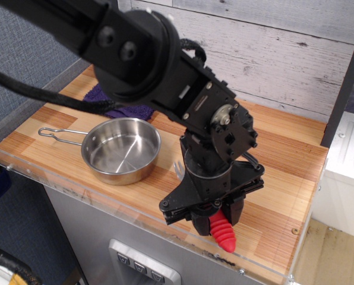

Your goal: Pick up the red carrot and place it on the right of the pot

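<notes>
While the gripper (215,218) clamped the red carrot (223,233), that fork sat near the middle of the table, right of the pot (121,150). Nothing lay inside the pot.

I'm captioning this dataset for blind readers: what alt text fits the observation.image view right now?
A black robot arm's gripper holds the red carrot over the wooden counter, a fork's grey tines poking out near the pot. The empty steel pot sits left of the gripper, its wire handle pointing left; a purple cloth shows behind the arm.
</notes>
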Controlling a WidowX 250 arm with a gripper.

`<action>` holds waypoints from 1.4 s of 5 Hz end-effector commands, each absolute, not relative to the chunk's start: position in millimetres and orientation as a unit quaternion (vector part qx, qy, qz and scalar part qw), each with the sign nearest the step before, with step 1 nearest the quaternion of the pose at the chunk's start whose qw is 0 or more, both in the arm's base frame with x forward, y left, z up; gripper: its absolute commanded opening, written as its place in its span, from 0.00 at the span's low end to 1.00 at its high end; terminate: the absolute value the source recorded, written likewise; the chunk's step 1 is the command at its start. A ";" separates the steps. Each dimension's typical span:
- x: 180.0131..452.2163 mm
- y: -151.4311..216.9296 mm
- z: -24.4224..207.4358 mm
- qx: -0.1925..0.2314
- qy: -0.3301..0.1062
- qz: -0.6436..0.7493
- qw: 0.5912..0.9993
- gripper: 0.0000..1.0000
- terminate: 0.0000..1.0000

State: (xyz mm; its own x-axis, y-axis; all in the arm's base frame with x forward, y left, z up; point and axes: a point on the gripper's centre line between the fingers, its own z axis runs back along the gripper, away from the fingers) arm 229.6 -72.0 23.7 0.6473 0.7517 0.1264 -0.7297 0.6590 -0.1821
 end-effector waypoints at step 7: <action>252.3 -67.9 40.8 -0.058 -0.082 0.395 0.913 1.00 0.00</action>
State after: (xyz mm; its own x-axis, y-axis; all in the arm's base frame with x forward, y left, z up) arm 243.6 -70.0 30.3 0.6812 0.7274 0.0828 -0.7174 0.6858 -0.1228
